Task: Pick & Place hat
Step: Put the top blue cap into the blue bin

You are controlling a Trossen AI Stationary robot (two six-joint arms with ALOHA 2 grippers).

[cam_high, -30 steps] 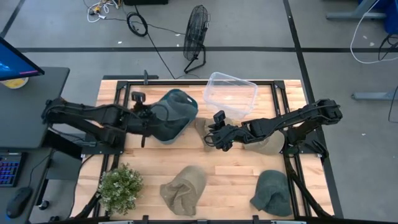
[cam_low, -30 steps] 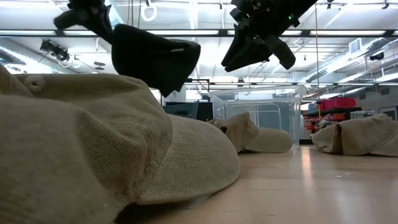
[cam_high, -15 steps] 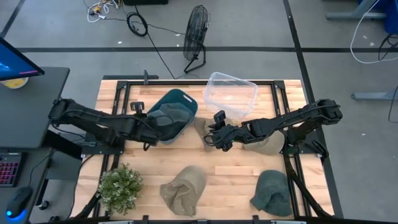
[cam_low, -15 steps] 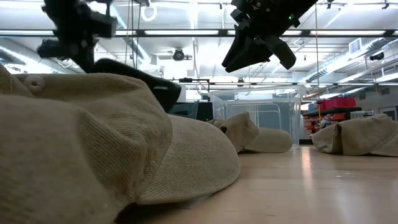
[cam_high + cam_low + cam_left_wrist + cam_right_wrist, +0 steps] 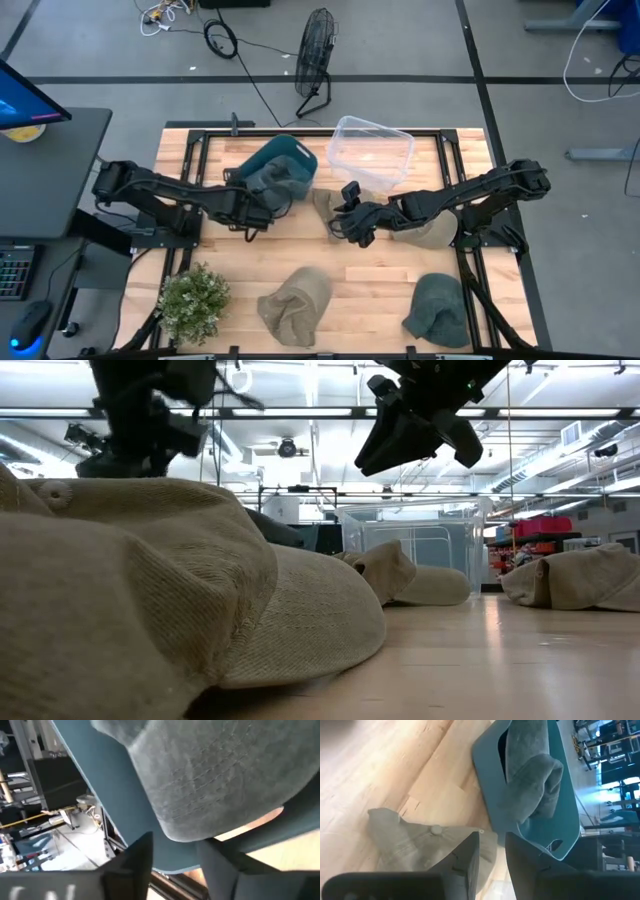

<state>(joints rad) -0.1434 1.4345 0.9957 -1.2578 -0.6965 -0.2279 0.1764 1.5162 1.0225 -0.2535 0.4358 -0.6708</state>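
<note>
Placing step looks near end: grey-green hat (image 5: 270, 180) lies in teal bin (image 5: 290, 158), far-left of table. Left gripper (image 5: 258, 212) just beside bin, jaws apart, empty. Right gripper (image 5: 352, 222) hovers over beige hat (image 5: 325, 200), jaws slightly apart. Next move probably: left gripper back over bin, clamp grey-green hat.

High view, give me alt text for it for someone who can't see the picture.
From above, the left gripper sits beside a teal bin holding a grey-green hat, while the right gripper hovers over a tan hat. The wooden table also holds a clear bin, a plant, and three more hats.
</note>
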